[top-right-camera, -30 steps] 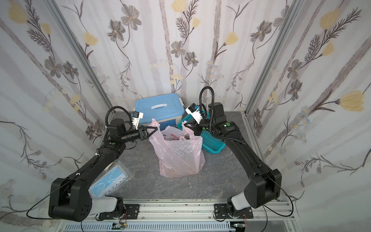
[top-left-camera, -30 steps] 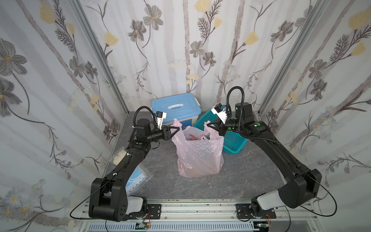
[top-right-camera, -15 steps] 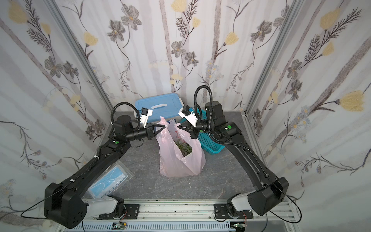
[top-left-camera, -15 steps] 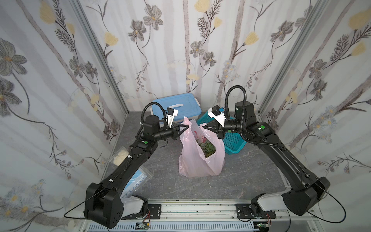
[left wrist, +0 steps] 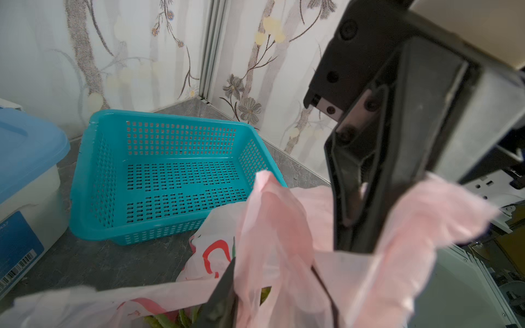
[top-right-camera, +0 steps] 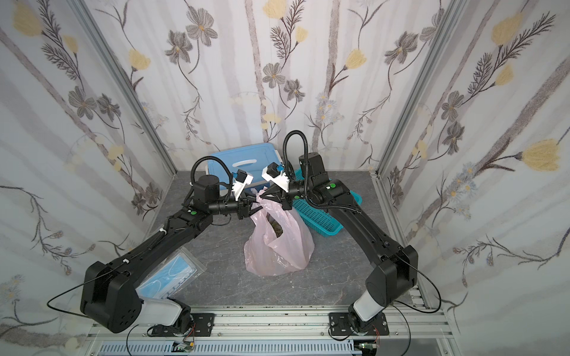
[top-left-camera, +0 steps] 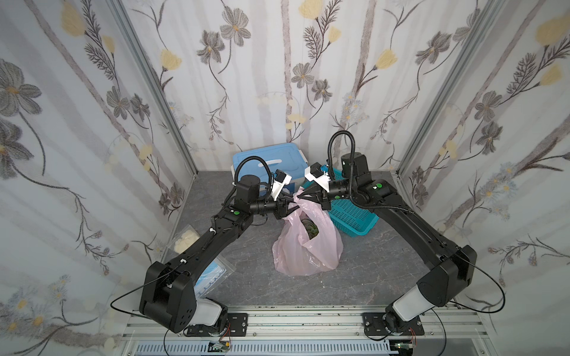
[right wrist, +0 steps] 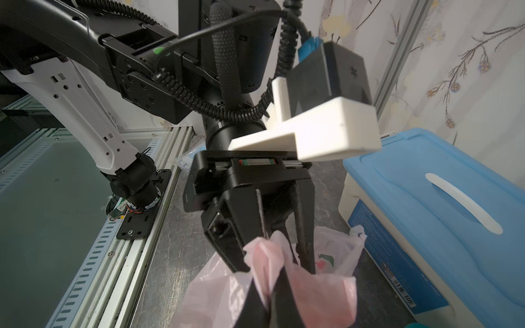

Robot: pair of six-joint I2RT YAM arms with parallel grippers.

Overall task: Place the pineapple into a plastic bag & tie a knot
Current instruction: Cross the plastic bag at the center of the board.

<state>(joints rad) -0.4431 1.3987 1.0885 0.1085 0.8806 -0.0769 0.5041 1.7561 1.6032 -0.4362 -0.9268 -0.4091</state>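
The pink plastic bag (top-left-camera: 308, 246) (top-right-camera: 277, 249) stands mid-table, and the pineapple's green leaves (top-left-camera: 311, 228) (left wrist: 167, 319) show through its mouth. Both grippers meet above the bag's top. My right gripper (right wrist: 270, 301) (top-left-camera: 300, 195) is shut on a bunched handle loop, holding it up. My left gripper (left wrist: 274, 292) (top-left-camera: 290, 206) faces it with its jaws apart; pink handle plastic hangs loose between its fingers (right wrist: 241, 250). No knot is in view.
A blue-lidded box (top-left-camera: 268, 160) stands behind the bag, and a teal basket (top-left-camera: 348, 215) sits at its right, under the right arm. A packet of blue masks (top-left-camera: 216, 274) and a packet of white lumps (top-left-camera: 185, 240) lie at the left. Walls close in on three sides.
The two grippers, which held the handles apart, have come together over the bag's middle. The left jaws, closed half a second ago, now stand apart.
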